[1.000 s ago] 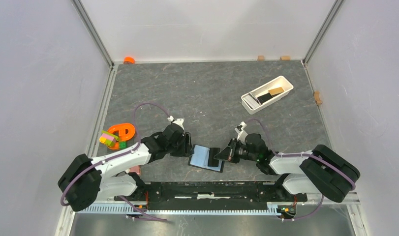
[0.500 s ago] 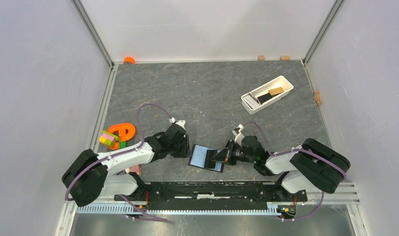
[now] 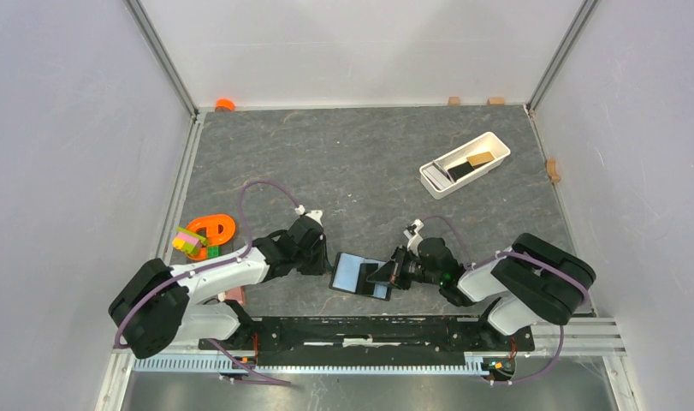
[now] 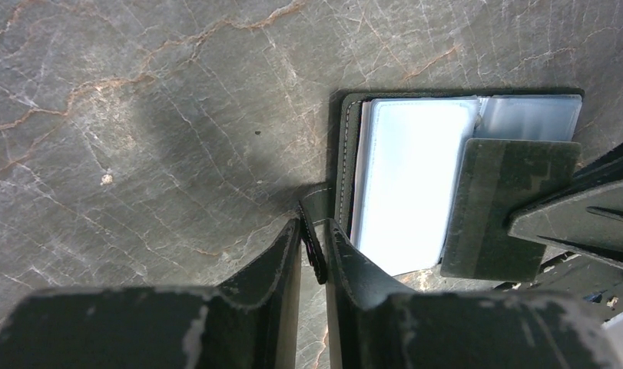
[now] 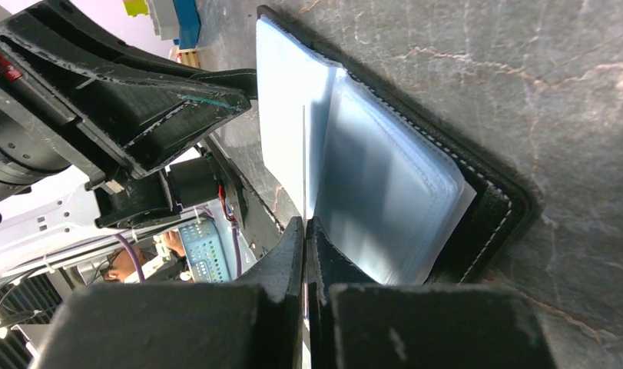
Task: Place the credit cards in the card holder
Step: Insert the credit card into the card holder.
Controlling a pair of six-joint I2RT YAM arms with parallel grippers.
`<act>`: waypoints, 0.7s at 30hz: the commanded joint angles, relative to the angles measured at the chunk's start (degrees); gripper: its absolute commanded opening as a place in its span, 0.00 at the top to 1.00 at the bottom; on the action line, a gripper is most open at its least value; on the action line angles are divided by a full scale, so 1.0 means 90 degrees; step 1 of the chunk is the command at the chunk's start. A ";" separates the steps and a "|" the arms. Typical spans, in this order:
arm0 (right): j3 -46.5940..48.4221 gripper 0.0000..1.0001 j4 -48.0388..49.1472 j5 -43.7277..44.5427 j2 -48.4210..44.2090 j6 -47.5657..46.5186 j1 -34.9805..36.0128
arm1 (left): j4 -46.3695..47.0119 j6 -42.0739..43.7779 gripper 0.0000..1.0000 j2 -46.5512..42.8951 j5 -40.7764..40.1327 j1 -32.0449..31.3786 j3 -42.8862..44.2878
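Observation:
The black card holder (image 3: 352, 272) lies open near the table's front edge, its pale clear sleeves (image 4: 408, 177) facing up. My left gripper (image 3: 328, 259) is at its left edge, jaws closed on the stitched snap tab (image 4: 313, 238). From the right, my right gripper (image 3: 393, 271) is shut on a dark credit card (image 4: 500, 207). That card shows edge-on (image 5: 303, 154) in the right wrist view, its front edge over the sleeves (image 5: 385, 177). Two more credit cards, one black (image 3: 459, 170) and one tan (image 3: 478, 159), lie in the tray.
A long white tray (image 3: 489, 144) stands at the back right. An orange loop (image 3: 210, 227) and coloured blocks (image 3: 189, 242) sit by the left wall. An orange cap (image 3: 224, 104) is at the back left corner. The black base rail (image 3: 360, 330) runs along the front.
My left jaws have closed in on the snap tab. The right gripper still holds its dark card over the open holder.

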 commanded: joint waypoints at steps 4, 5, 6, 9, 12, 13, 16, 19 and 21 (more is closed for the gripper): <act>-0.0052 1.00 0.0516 0.0232 0.0362 0.0144 0.0031 | 0.0082 0.0039 0.81 0.0050 -0.0033 -0.0009 0.0021; -0.0050 1.00 0.0494 0.0260 0.0373 0.0136 0.0030 | 0.0072 0.0042 0.82 0.0051 -0.0043 -0.0009 0.0026; -0.0046 1.00 0.0483 0.0249 0.0395 0.0126 0.0031 | 0.0071 0.0045 0.83 0.0041 -0.0053 -0.0009 0.0021; -0.0021 1.00 0.0533 0.0285 0.0536 0.0127 0.0031 | 0.0064 0.0068 0.90 0.0056 -0.0113 -0.0009 0.0016; 0.0072 1.00 0.0660 0.0271 0.0730 0.0121 0.0031 | 0.0042 0.0109 0.98 0.0093 -0.0177 -0.0013 0.0016; 0.0097 1.00 0.0693 0.0270 0.0790 0.0119 0.0031 | 0.0028 0.0114 0.98 0.0103 -0.0203 -0.0009 0.0010; 0.0178 1.00 0.0660 0.0308 0.0872 0.0043 0.0026 | -0.0043 0.0129 0.98 0.0161 -0.0277 -0.0009 0.0025; 0.0262 1.00 0.0533 0.0359 0.0924 -0.0053 0.0004 | -0.0060 0.0157 0.98 0.0211 -0.0312 -0.0001 0.0024; 0.0321 1.00 0.0496 0.0380 0.0966 -0.0111 -0.0007 | -0.0056 0.0178 0.98 0.0225 -0.0331 0.0001 0.0016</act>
